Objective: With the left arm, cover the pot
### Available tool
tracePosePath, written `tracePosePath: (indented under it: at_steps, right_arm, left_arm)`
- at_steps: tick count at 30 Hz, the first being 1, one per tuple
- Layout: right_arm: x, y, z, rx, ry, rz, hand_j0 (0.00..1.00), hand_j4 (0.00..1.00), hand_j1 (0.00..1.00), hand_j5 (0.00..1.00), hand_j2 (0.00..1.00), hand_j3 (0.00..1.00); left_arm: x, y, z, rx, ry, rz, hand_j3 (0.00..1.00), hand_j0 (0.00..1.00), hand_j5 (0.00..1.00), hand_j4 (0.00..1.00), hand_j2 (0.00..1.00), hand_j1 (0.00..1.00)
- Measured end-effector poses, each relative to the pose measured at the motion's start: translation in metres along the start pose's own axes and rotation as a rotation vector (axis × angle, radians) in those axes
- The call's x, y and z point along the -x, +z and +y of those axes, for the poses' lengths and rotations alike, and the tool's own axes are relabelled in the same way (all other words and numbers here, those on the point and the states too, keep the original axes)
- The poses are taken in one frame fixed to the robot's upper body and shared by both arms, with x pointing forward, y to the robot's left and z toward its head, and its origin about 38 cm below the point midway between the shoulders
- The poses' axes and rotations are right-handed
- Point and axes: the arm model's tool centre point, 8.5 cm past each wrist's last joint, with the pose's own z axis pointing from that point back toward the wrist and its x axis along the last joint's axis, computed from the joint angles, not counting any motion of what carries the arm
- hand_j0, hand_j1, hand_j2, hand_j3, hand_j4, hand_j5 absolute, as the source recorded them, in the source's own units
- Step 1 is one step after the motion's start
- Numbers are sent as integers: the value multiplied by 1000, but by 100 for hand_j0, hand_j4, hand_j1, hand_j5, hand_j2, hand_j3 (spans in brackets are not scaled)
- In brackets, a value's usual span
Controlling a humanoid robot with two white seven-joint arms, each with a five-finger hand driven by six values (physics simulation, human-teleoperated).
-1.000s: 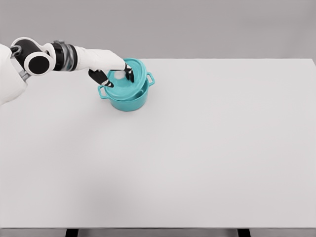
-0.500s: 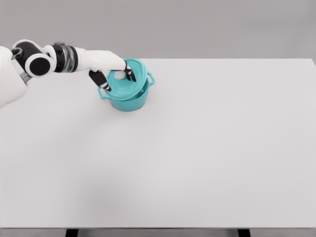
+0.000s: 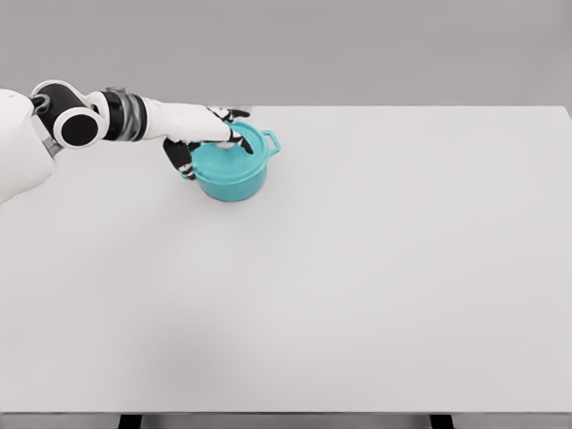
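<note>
A teal pot [image 3: 234, 181] with two side handles stands on the white table [image 3: 357, 268] at the back left. Its teal lid [image 3: 239, 158] lies flat on the pot's rim and closes it. My left hand [image 3: 213, 136] reaches in from the left and hovers over the lid's left part, hiding the knob. Its black-tipped fingers [image 3: 239, 143] are spread: one rests on the lid's top, others point past the far rim, and the thumb hangs by the left handle. The hand looks open, no longer clasping the lid. The right arm does not show.
The left forearm [image 3: 116, 119] stretches low across the table's back left corner. The table's far edge runs just behind the pot.
The lid, held tilted over the pot before, has settled flat onto the rim. The left hand shifted slightly toward the front and its fingers have spread apart.
</note>
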Motion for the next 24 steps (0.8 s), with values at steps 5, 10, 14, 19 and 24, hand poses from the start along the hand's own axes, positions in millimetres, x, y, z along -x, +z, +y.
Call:
tracePosePath:
  at_steps: [5,10,14,19,24]
  right_arm:
    - [0,0,0,0,0,0,100,100,100,100,100,100]
    - [0,0,0,0,0,0,100,100,100,100,100,100]
    - [1,0,1,-1,0,1,100,100,100,100,100,100]
    - [0,0,0,0,0,0,100,100,100,100,100,100]
    - [0,0,0,0,0,0,100,100,100,100,100,100]
  left_arm:
    - [1,1,0,8,1,3,95,95,95,95,95,95]
    - [6,11,9,-14,1,16,100,100,100,100,100,100]
    - [11,34,36,-99,19,-6,100,100,100,100,100,100]
    - [56,87,-13,-94,125,65,100,100,100,100,100,100]
    - [84,129,-43,-71,169,157,100,100,100,100,100,100]
